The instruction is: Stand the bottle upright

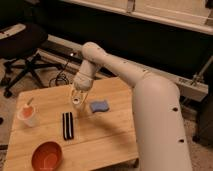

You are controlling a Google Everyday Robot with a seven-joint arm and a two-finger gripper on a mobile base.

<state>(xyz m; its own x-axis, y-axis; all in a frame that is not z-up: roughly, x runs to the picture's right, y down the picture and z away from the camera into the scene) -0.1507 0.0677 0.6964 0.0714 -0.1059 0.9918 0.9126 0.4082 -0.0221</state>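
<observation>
My gripper (76, 98) hangs over the wooden table (105, 145), just left of the blue sponge, pointing down at a slant. It is shut on the bottle (76, 100), a small pale thing with a tan round end showing between the fingers. The bottle is held well above the tabletop, and its clear body shows below the fingers. Whether it is upright or tilted I cannot make out.
A white cup with orange contents (27, 114) stands at the table's left edge. A black-and-white striped object (67, 125) lies in the middle, a blue sponge (99, 106) to its right, an orange bowl (47, 156) at the front left. An office chair (20, 42) stands behind the table.
</observation>
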